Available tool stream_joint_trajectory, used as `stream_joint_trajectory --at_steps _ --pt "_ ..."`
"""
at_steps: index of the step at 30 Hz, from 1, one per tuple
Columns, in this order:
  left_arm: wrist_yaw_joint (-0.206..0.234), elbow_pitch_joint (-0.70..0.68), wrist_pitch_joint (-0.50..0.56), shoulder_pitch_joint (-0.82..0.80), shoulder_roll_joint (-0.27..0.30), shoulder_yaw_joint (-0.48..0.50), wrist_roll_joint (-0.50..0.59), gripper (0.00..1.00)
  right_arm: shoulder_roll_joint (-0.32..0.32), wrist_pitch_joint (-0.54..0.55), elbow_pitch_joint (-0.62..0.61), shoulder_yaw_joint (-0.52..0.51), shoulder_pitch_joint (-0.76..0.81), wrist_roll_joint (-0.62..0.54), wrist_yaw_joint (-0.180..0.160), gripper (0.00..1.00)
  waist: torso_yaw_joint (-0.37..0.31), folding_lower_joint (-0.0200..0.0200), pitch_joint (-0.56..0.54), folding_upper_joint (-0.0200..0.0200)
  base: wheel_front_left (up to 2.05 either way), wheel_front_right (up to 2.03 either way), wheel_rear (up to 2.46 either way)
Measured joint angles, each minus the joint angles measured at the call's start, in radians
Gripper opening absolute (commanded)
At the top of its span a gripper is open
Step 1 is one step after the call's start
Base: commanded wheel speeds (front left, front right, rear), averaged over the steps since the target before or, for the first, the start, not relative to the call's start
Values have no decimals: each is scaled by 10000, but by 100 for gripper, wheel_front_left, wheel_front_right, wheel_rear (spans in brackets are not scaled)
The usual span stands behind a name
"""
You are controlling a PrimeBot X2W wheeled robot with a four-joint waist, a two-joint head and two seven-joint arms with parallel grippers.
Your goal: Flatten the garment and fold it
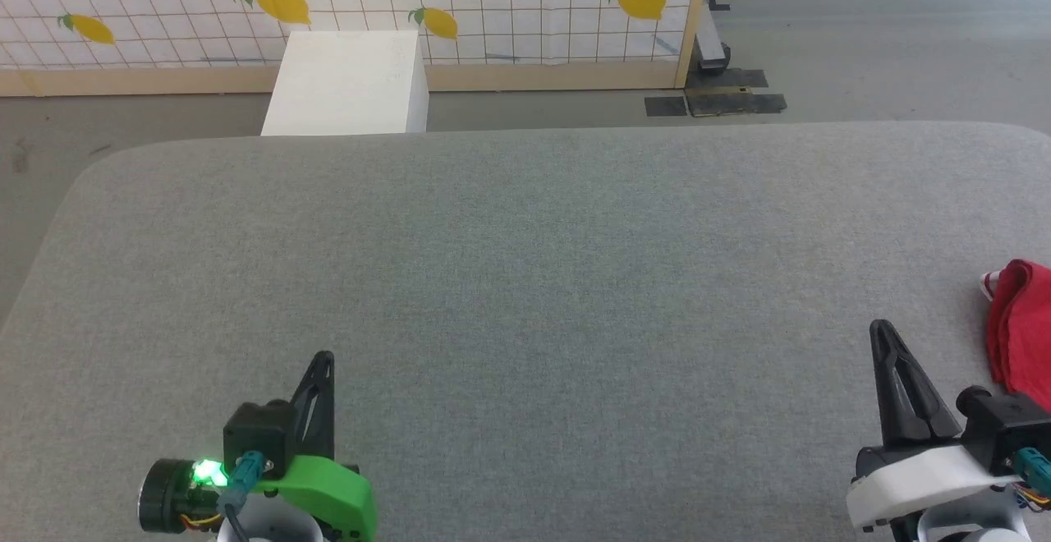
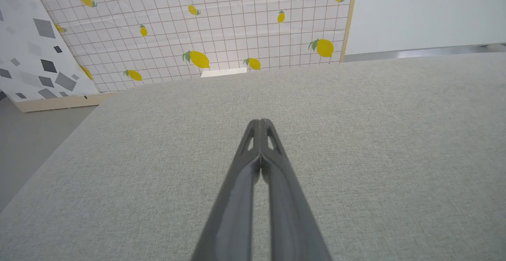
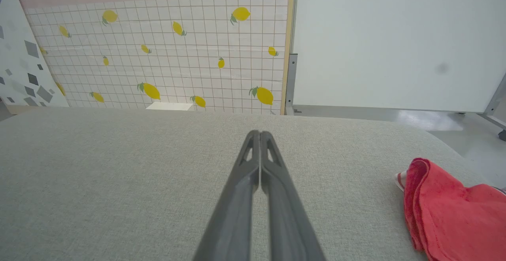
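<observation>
The garment (image 1: 1022, 328) is a crumpled red heap with a bit of white-and-red striped trim, lying at the far right edge of the grey padded table (image 1: 525, 263). The right wrist view has the garment (image 3: 442, 209) at its lower right. My right gripper (image 1: 883, 333) is shut and empty, a short way left of the heap and not touching it; its tips (image 3: 260, 134) press together above bare cloth. At the lower left my left gripper (image 1: 324, 359) is shut and empty too, far from the garment, fingers closed (image 2: 260, 122) over the table.
A white box (image 1: 349, 82) stands on the floor beyond the table's far edge. Behind it runs a lemon-print tiled partition (image 1: 345, 0) with a wooden frame. Grey floor surrounds the table, whose rounded corners lie at the far left and far right.
</observation>
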Motion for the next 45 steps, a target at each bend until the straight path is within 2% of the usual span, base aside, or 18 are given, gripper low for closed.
stream_joint_trajectory --at_steps 45 --pt "-886 -226 608 5 -1057 1442 1264 0 58 570 -109 336 -60 -178 0 0 11 0 -126 0 0 0 0"
